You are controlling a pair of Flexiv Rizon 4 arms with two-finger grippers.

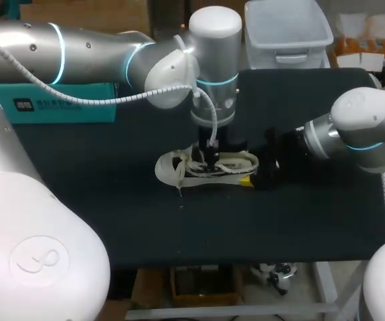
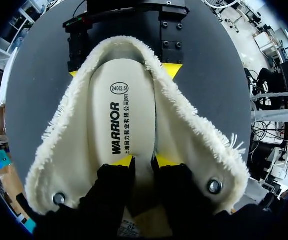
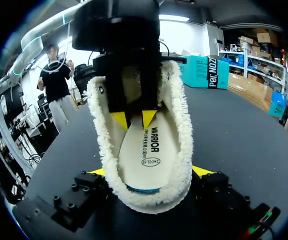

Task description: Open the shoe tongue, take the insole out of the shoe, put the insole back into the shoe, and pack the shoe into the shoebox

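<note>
Shoe [image 1: 172, 167] was seen lying on its sole near the middle of the dark desk [image 1: 112, 214], set lengthwise across it, with the heel turned toward the right arm's side. White laces [image 1: 179, 175] were left loose and trailing off the toe end onto the desk. The opening was spread wide, so that the shaggy cream lining [image 2: 184, 135] was folded outward along both sides and a metal eyelet [image 2: 214, 186] was exposed at each front corner. The pale insole [image 2: 116, 115], printed with dark lettering, was laid flat inside the shoe.

The left claw [image 2: 144, 161] was brought down from above into the opening and set against the insole at the eyelet end; whether it was closed on the insole could not be told. The right claw [image 3: 150, 171] was placed low at the heel and was clamped on the shoe, one yellow-tipped finger being pressed against each side of the heel.

A teal shoebox [image 1: 65, 114] was stood at the desk's far left edge, well apart from the shoe and partly hidden behind the left arm
</note>
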